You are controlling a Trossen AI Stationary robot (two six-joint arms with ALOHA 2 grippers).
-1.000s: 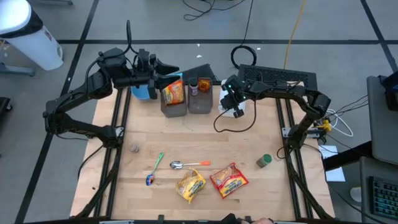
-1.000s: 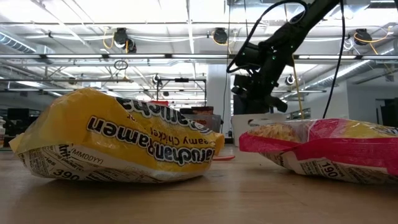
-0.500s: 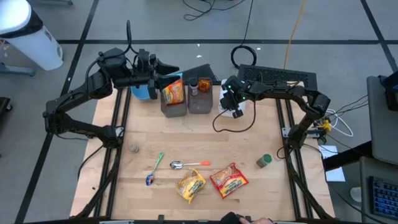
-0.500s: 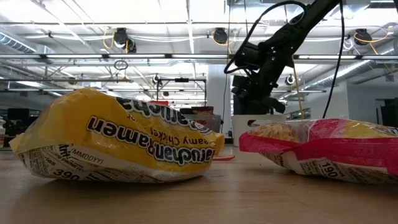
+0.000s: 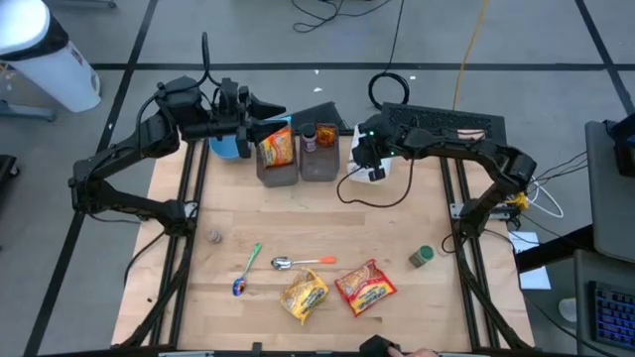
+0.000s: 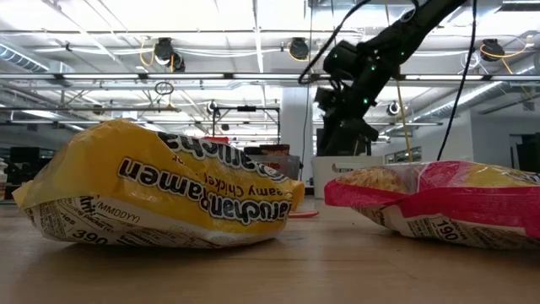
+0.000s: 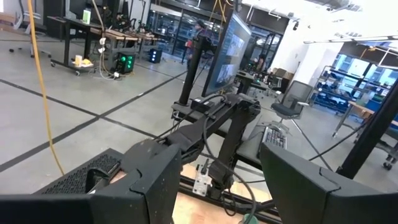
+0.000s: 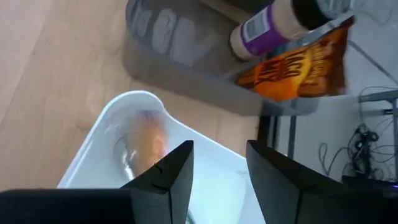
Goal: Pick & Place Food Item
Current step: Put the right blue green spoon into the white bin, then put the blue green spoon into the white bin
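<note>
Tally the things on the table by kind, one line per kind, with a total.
Ramen packets: 3 (yellow, red, orange in a bin)
Spoons: 2
Grey bins: 2
Bottle: 1
White bin: 1
Blue cup: 1
Green jar: 1
Small round piece: 1
Seasoning packet: 1
Orange item in the white bin: 1
Total: 14

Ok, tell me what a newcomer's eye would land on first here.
Two bright ramen packets, one yellow and one red, lie side by side at the table's near edge. At the far edge, the right pincer hangs open over a white bin holding an orange item, beside grey bins.
</note>
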